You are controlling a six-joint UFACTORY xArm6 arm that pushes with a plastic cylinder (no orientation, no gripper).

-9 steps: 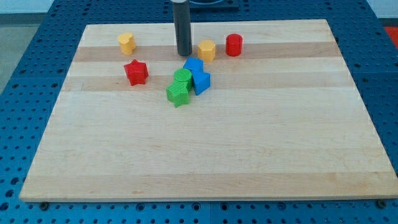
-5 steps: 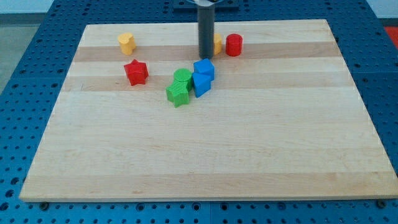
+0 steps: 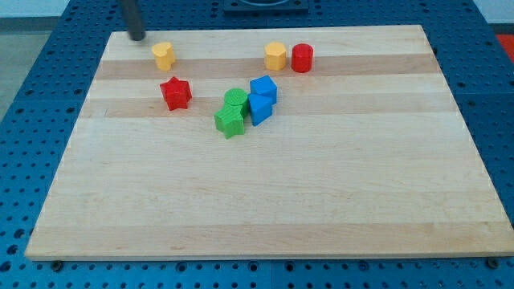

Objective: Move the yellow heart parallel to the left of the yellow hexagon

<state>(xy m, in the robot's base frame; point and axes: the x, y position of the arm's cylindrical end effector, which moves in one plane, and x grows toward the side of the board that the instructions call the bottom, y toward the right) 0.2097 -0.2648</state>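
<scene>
Camera view: wooden board (image 3: 265,201) on blue table.
My tip (image 3: 138,36): seen at board's top-left edge, just up-left of yellow heart (image 3: 164,56); no gripper fitted, so no jaw state is shown.
Yellow hexagon (image 3: 275,56): well right of the heart, level with it, just left of red cylinder (image 3: 302,58).

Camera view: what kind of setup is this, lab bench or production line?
Most likely a lab bench for push tests: a wooden board lies on a blue perforated table, small coloured blocks such as the yellow heart lie scattered, and my tip is near the view's top left.
</scene>
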